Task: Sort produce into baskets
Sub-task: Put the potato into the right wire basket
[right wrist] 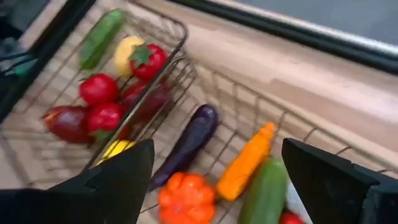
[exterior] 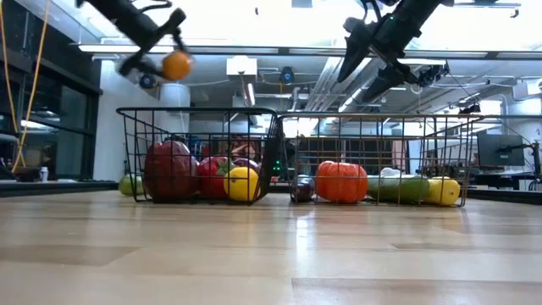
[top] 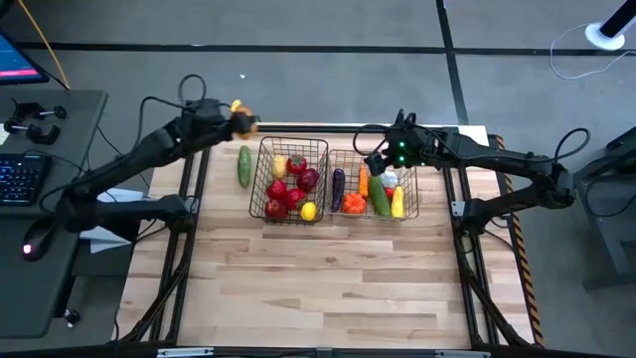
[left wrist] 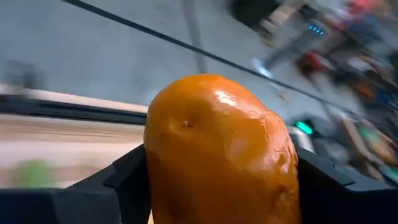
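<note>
L gripper [top: 238,119] is clenched on a glossy round orange toy fruit [left wrist: 217,149], held up in the air near the table's far edge, just beyond the far-left corner of the narrower dark wire-mesh basket [top: 266,179] (red, yellow and dark-red pieces inside). R gripper [top: 383,164] hangs over the wider dark wire-mesh basket [top: 412,204], fingers spread wide w/ nothing between them; below it lie a purple eggplant [right wrist: 189,140], orange carrot [right wrist: 245,165] and ribbed orange pumpkin [right wrist: 186,196]. A green cucumber [top: 244,165] lies on the light wooden table [top: 318,288], left of the narrower basket.

Two baskets [top: 290,182] side by side, cucumber [top: 243,165] left outside
</note>
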`<state>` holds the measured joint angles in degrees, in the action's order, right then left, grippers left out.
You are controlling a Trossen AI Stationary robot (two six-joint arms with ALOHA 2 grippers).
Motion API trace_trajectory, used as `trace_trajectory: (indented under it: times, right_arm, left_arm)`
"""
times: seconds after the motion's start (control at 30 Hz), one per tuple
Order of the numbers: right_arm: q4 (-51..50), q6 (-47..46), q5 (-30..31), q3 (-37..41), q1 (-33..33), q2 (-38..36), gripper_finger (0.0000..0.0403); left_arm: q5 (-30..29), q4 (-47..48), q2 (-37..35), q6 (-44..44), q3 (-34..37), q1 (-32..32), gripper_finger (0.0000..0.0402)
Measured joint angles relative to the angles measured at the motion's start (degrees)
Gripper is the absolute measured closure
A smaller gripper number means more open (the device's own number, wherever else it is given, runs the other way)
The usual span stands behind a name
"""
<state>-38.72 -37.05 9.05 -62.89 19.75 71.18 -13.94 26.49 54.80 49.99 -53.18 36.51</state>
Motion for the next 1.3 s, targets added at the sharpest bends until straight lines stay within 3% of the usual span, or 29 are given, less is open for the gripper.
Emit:
trace_trajectory:
  times: [0.2, 0.4, 0.6, 0.8, 1.17, 1.3]
  right_arm:
    - [1.55, 1.05, -8.01, 0.0, 2.4, -2.66, 0.0057]
    - [6.37, 1.09, -9.19, 0.0, 3.93, -7.03, 0.0057]
    - [7.5, 1.3, -9.23, 0.0, 3.99, -9.11, 0.0057]
    - [7.48, 1.07, -9.32, 0.0, 3.99, -9.33, 0.0057]
    - [7.69, 1.07, -8.43, 0.0, 3.99, -9.33, 0.0057]
    - [8.8, 1.08, -8.03, -0.02, 3.99, -9.33, 0.0057]
  left_arm:
    - [7.65, -16.28, 10.2, -2.29, 0.01, -8.21, 0.0129]
    - [15.97, -35.26, 22.83, -5.5, -0.43, -14.73, 0.0123]
    - [22.78, -35.81, 34.35, -11.21, -9.6, -18.11, 0.0122]
    - [21.28, -33.62, 42.02, -19.13, -19.09, -20.44, 0.0121]
    - [21.14, -33.64, 43.39, -26.55, -20.54, -19.21, 0.0121]
    - [21.87, -33.31, 43.39, -26.86, -20.54, -18.77, 0.0099]
